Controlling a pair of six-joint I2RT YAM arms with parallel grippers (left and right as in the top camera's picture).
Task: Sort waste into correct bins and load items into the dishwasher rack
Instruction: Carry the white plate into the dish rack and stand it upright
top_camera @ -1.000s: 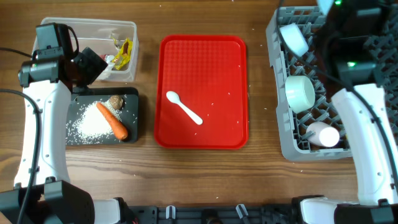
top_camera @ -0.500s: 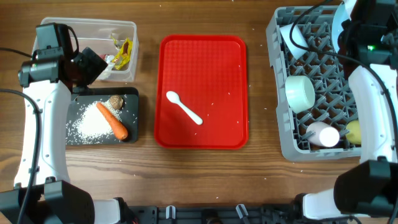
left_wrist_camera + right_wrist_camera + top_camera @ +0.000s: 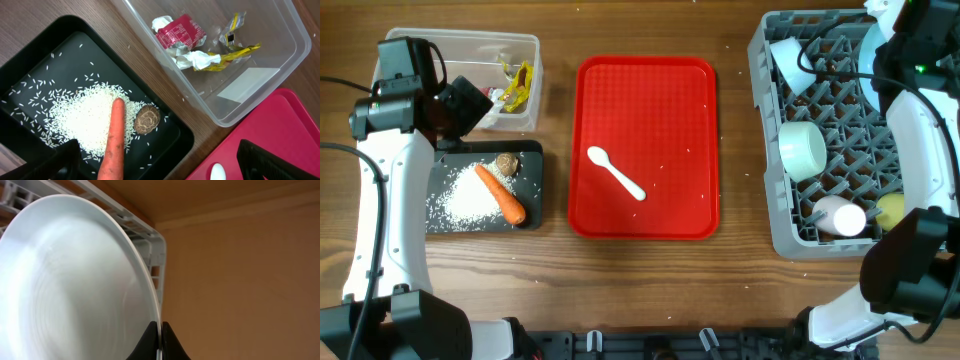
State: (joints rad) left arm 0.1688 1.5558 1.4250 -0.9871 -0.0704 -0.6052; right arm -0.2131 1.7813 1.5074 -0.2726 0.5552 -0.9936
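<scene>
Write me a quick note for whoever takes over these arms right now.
Left gripper: open, empty, over the black bin and clear tub.
Right gripper: shut on the blue plate at the far corner of the rack.
Done: carrot, rice, brown lump in black bin; wrappers in clear tub; white bowl, teal bowl, pink cup, yellow cup in rack.
To do: release plate; load white spoon from red tray.

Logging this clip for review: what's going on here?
The right gripper is shut on the rim of the pale blue round plate, held on edge at a corner of the grey plastic dishwasher rack. The left gripper hangs open over the two bins: the shallow black bin holds the orange carrot, white rice and a brown food lump, the clear plastic tub crumpled wrappers. The white spoon lies on the flat red tray, not yet loaded.
</scene>
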